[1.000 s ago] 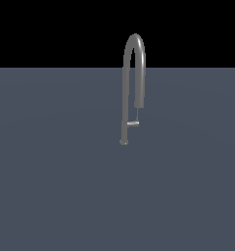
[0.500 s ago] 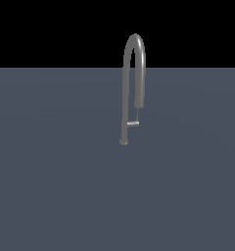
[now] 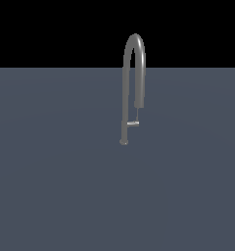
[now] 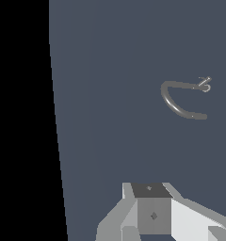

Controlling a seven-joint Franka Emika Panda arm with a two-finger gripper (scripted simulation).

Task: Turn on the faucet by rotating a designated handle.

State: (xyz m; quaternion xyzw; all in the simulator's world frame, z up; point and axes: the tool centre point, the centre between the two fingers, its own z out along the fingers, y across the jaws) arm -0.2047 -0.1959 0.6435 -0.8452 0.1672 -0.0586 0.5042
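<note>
The faucet (image 3: 125, 93) is a thin grey tube standing upright on the flat grey surface (image 3: 56, 186), arching over at the top and coming down on the exterior view's right. Its handle (image 3: 133, 123), a short bar with a lighter tip, juts from the low stem toward the exterior view's right. In the wrist view the faucet (image 4: 177, 105) shows from above as a curved hook, with the handle (image 4: 205, 85) tiny beside it. The fingers of my gripper (image 4: 155, 216) show there, well away from the faucet. Its fingertips are within the frame. No arm shows in the exterior view.
The grey surface (image 4: 110, 94) ends at a straight edge against black in both views. Nothing else stands on it.
</note>
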